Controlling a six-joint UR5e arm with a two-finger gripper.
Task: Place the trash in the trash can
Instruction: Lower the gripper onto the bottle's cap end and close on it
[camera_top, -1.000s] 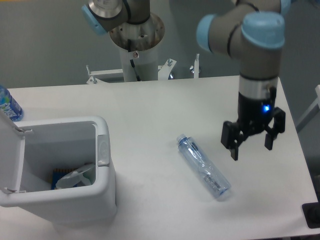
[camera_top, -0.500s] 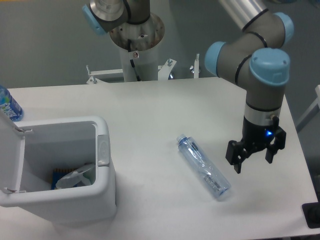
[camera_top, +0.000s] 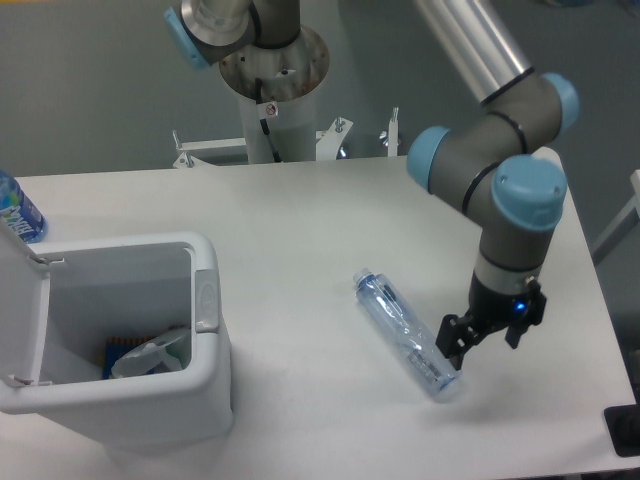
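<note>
The crushed clear bluish plastic bottle (camera_top: 405, 333) lies flat on the white table, cap end pointing up-left. My gripper (camera_top: 481, 343) is open and still well above the table, just right of the bottle's lower end. The white trash can (camera_top: 207, 300) stands at the front left with its flip lid open. A clear-white wrapper (camera_top: 150, 355) lies inside it.
A blue-labelled upright bottle (camera_top: 15, 210) stands at the far left edge behind the bin's lid (camera_top: 18, 300). The robot's base column (camera_top: 275, 90) rises at the back of the table. The table's right edge is close to my gripper.
My gripper has moved down and left, from above the table's right side toward the bottle's lower end. The bottle and the bin have not moved.
</note>
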